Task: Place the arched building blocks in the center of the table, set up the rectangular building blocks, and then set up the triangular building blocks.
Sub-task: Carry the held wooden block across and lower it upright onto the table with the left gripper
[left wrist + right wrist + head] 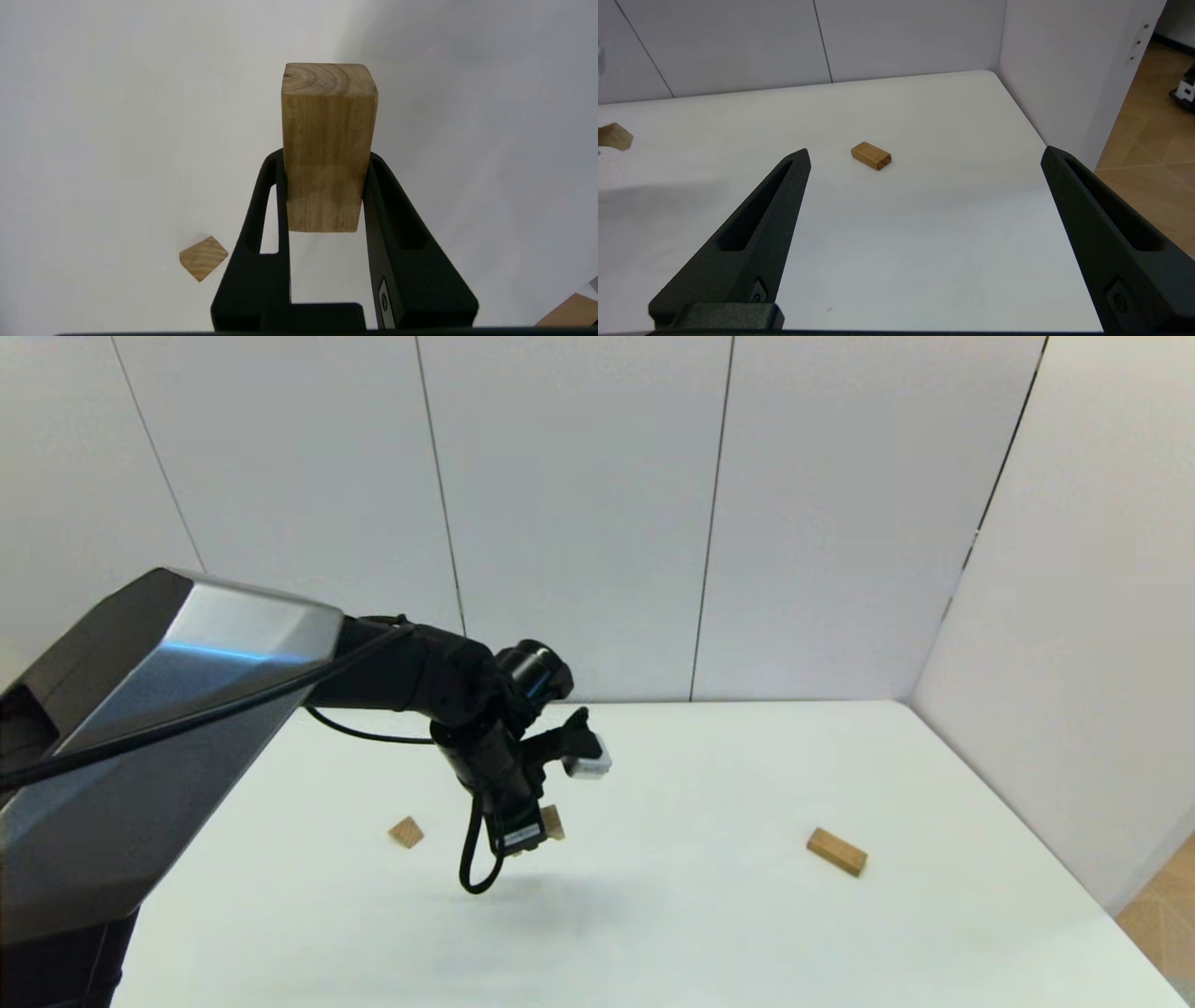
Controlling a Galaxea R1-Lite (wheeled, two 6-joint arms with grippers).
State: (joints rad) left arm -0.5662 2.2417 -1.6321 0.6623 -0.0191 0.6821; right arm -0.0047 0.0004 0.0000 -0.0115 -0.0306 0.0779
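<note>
The left gripper clamps the arched building block between its fingers, lifted off the table. The triangular building block lies on the table just outside one finger. The right gripper hangs wide apart; beyond its fingertips lies the rectangular building block.

Arched block hangs clamped above the table; wedge lies left, brick flat, right.

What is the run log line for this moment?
left gripper: shut on arched block, above table | right gripper: open, idle | rectangular block: lying flat
</note>
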